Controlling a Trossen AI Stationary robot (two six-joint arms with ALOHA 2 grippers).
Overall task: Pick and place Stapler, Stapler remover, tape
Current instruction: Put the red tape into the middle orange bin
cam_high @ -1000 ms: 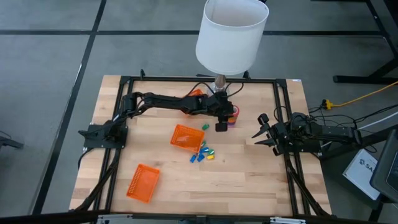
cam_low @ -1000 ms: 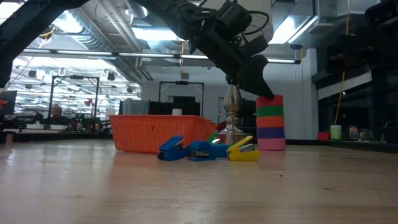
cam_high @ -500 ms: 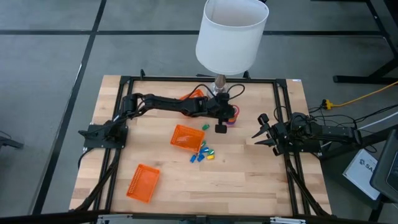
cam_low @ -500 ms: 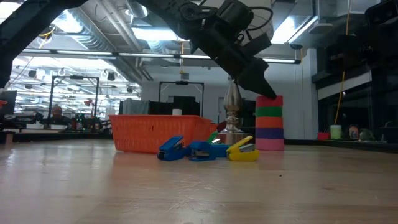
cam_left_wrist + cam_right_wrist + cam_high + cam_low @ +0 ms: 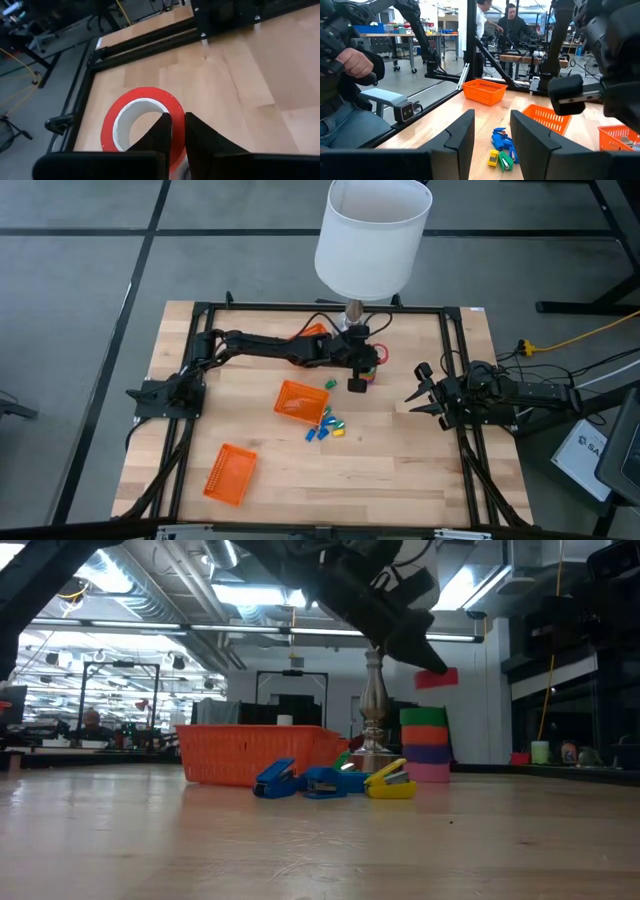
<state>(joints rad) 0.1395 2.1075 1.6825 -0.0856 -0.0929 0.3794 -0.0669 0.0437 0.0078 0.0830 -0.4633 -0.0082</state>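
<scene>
Holding the red tape (image 5: 137, 125) pinched through its wall, our left gripper (image 5: 425, 660) hangs just above the stack (image 5: 425, 745) near the bench's far edge. Nearest basket (image 5: 298, 400) lies toward the middle. Right gripper (image 5: 418, 395) waits open at the right edge.

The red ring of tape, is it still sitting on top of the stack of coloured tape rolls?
No, the red ring of tape hangs clear above the stack of coloured tape rolls, pinched in the left gripper.
</scene>
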